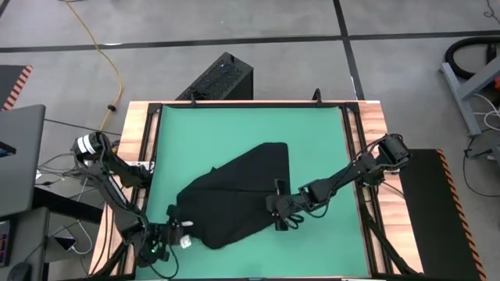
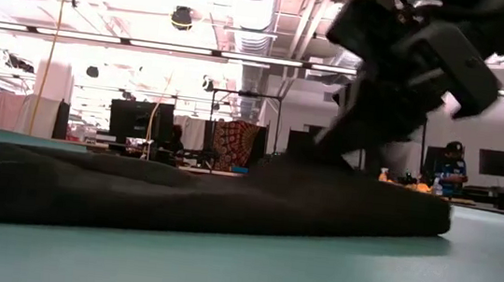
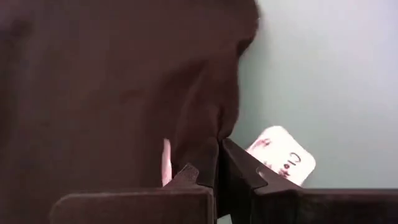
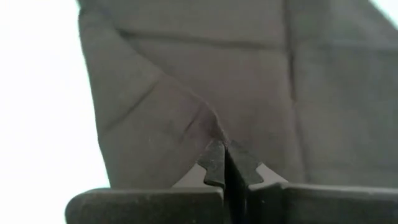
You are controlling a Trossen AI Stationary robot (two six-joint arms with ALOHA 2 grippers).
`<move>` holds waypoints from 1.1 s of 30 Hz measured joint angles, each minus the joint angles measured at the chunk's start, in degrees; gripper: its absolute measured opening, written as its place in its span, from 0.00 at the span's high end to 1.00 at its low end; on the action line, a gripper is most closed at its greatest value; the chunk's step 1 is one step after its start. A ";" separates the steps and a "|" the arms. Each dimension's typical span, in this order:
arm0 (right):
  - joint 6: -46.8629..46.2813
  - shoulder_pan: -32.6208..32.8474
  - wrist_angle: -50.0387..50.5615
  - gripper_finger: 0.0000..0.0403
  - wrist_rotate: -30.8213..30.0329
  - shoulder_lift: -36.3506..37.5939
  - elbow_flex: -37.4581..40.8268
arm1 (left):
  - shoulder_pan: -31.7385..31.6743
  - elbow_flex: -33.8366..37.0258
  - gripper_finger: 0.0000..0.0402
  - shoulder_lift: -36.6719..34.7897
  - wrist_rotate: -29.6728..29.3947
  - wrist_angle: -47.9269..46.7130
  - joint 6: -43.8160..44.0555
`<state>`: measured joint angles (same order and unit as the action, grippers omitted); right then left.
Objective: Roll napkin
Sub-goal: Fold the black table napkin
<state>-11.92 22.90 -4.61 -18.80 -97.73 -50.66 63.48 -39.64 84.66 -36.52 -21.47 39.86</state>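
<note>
Pinching opposite edges of the napkin [image 1: 238,191], left hand [image 1: 178,232] and right hand [image 1: 279,209] grip it.

- The green mat [image 1: 312,140] lies bare beyond the napkin, toward the table's far edge: open room to pass.
- The napkin [image 1: 234,195] fills the stretch between the right gripper and the left gripper [image 1: 178,229]; both are clamped on its edges.
- Outward of each gripper, a strip of bare mat, then the wooden table rim [image 1: 375,156].
- A black box [image 1: 219,78] stands past the far rim, well apart.
</note>
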 joint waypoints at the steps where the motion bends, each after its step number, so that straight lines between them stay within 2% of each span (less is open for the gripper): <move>1: 1.19 0.07 0.05 0.97 -0.97 0.00 -0.79 | -0.28 -1.08 1.00 -0.30 -1.92 -2.51 -0.05; 4: 4.74 0.33 2.67 0.97 -5.00 0.00 -4.55 | -1.39 -4.51 1.00 -1.11 -6.75 -9.04 -0.75; 6: 6.27 0.45 6.88 0.97 -10.10 0.00 -7.70 | -1.96 -6.73 1.00 -1.55 -9.48 -12.93 -2.04; 11: 7.06 0.71 19.70 0.97 -29.58 0.01 -15.33 | -4.25 -9.83 1.00 -1.70 -16.76 -20.72 -4.26; 14: 8.37 0.14 24.54 0.97 -37.39 0.04 -17.95 | -6.61 -9.75 1.00 -1.70 -20.38 -24.17 -5.25; 19: 11.20 -2.46 25.64 0.97 -44.78 0.04 -19.59 | -13.60 -9.77 1.00 -1.72 -29.72 -31.66 -6.40; 26: 15.56 -8.85 24.27 0.97 -58.50 0.04 -19.88 | -25.88 -9.77 1.00 -4.44 -42.29 -38.79 -9.21; 28: 19.72 -10.89 22.35 0.97 -60.80 0.04 -19.88 | -29.59 -9.77 1.00 -6.42 -46.02 -39.33 -11.21; 33: 32.37 -16.21 14.01 0.97 -61.25 0.04 -19.88 | -38.20 -9.77 1.00 -13.51 -52.52 -39.12 -19.21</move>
<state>20.45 6.68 9.40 -80.06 -97.69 -70.54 25.28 -49.41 71.15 -89.04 -60.59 20.64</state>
